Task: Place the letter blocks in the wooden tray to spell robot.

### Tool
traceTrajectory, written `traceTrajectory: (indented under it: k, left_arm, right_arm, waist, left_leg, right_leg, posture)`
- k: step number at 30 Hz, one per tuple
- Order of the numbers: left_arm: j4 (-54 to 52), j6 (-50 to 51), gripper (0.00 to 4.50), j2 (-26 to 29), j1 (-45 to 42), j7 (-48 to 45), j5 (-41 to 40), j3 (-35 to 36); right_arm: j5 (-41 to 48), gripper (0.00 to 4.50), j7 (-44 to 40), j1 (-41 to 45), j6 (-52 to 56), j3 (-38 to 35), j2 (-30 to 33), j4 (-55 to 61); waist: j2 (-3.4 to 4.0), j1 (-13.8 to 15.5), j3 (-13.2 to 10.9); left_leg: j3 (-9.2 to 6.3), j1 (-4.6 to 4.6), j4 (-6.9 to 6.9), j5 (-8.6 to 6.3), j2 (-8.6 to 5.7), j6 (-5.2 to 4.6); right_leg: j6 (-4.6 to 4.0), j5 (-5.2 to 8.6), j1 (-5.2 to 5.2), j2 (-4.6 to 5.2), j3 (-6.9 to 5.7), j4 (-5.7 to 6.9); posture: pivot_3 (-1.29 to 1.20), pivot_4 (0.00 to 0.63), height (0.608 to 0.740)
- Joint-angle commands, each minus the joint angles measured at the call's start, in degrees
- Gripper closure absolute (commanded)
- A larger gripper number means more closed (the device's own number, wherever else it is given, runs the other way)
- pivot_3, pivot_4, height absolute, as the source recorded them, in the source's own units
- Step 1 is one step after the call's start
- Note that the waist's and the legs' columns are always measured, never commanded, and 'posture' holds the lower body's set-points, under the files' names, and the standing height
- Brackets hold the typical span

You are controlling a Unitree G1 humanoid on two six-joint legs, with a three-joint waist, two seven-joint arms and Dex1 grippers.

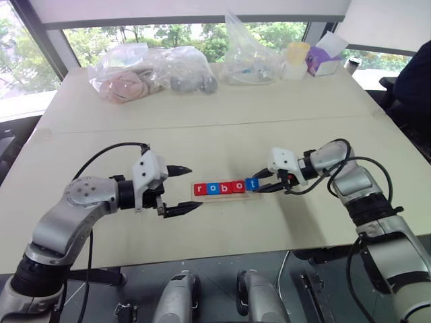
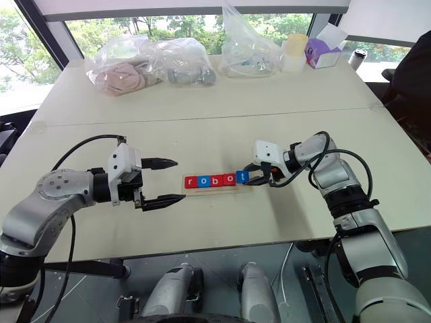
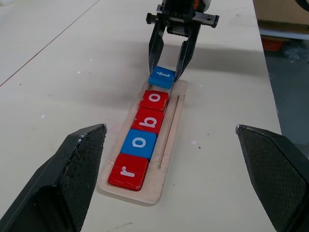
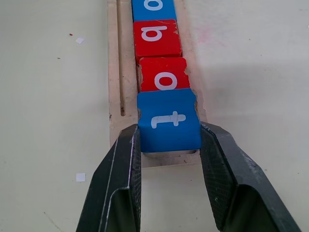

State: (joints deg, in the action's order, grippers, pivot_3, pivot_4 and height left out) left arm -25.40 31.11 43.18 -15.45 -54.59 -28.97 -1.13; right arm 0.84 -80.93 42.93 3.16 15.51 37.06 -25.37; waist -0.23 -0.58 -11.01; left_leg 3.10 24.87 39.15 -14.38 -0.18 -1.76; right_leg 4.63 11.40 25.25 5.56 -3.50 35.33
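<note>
left gripper (image 1: 180, 190) level, spread wide — empty | right gripper (image 4: 170, 145) angled down — clamps t block (image 4: 169, 121)

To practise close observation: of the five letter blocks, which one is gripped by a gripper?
The blue t block, at the tray's end. The right gripper is shut on its two sides; the r, o, b and o blocks lie untouched in the row.
</note>
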Motion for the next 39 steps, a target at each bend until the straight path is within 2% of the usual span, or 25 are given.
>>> traceTrajectory:
  k: [1, 2, 3, 6, 7, 15, 25, 39]
  left_arm:
    - [-1.58, -0.12, 0.00, 0.25, -0.01, 0.10, -0.96, 1.39]
    - [-1.56, -0.12, 0.00, 0.22, -0.07, 0.09, -0.98, 1.37]
    - [-1.56, -0.13, 0.00, 0.22, -0.10, 0.07, -0.98, 1.35]
    - [-1.55, -0.13, 0.00, 0.18, -0.16, 0.07, -0.98, 1.30]
    - [-1.55, -0.12, 0.00, 0.16, -0.16, 0.09, -0.98, 1.29]
    - [-1.72, -0.09, 0.00, 0.00, -0.04, 0.25, -1.00, 1.19]
    - [-1.44, -0.23, 0.00, -0.17, -0.23, 0.01, -0.94, 0.90]
    - [-1.35, -0.15, 0.00, -0.17, -0.51, -0.41, -0.95, 0.83]
  right_arm:
    - [0.53, 2.87, -0.11, 1.74, -0.35, -0.44, -0.40, 0.46]
    - [0.56, 2.32, -0.04, 1.73, -0.31, -0.44, -0.51, 0.54]
    - [0.56, 1.96, 0.00, 1.71, -0.29, -0.44, -0.58, 0.59]
    - [0.56, 0.31, 0.07, 1.65, -0.32, -0.51, -0.63, 0.62]
    - [0.53, 0.04, 0.09, 1.64, -0.28, -0.54, -0.62, 0.67]
    - [2.19, 0.04, 3.53, 3.59, 1.76, -3.46, -1.43, 0.86]
    - [-0.55, 0.04, 8.03, 3.84, -3.46, -4.10, 0.62, -5.14]
    - [-3.06, 0.04, 8.87, 3.77, -8.53, -3.18, 0.75, -9.13]
  waist:
    - [0.00, -0.01, 0.00]
    - [0.00, -0.01, 0.00]
    - [0.00, -0.01, 0.00]
    - [0.00, -0.01, 0.00]
    - [0.00, 0.00, 0.00]
    - [0.00, -0.05, 0.00]
    - [0.00, -0.06, 0.00]
    - [0.00, -0.05, 0.00]
  left_leg:
    - [0.00, 0.00, 0.00, 0.00, 0.00, 0.00]
    - [0.00, 0.00, 0.00, 0.00, 0.00, 0.00]
    - [0.00, 0.00, 0.00, 0.00, 0.00, 0.00]
    - [0.00, 0.00, 0.00, 0.00, 0.00, 0.00]
    - [0.00, 0.00, 0.00, 0.00, 0.00, 0.00]
    - [0.00, 0.00, 0.00, 0.01, 0.00, 0.01]
    - [0.02, 0.00, 0.00, 0.01, -0.01, 0.01]
    - [0.02, 0.00, 0.00, 0.01, 0.00, 0.01]
  right_leg:
    - [0.00, 0.00, 0.00, 0.00, 0.00, 0.00]
    - [0.00, 0.00, 0.00, 0.00, 0.00, 0.00]
    - [0.00, 0.00, 0.00, 0.00, 0.00, 0.00]
    - [0.01, 0.00, 0.00, 0.00, 0.00, 0.00]
    - [0.01, -0.01, 0.00, 0.00, 0.00, 0.01]
    - [0.01, -0.01, 0.00, 0.00, 0.00, 0.02]
    - [0.00, 0.00, -0.01, 0.00, 0.00, 0.00]
    - [0.02, -0.01, -0.01, -0.02, 0.00, 0.02]
  posture:
    - [0.00, 0.150, 0.725]
    - [0.00, 0.150, 0.725]
    - [0.00, 0.150, 0.725]
    - [0.00, 0.150, 0.725]
    - [0.00, 0.150, 0.725]
    - [0.00, 0.150, 0.725]
    - [0.00, 0.150, 0.725]
    - [0.00, 0.150, 0.725]
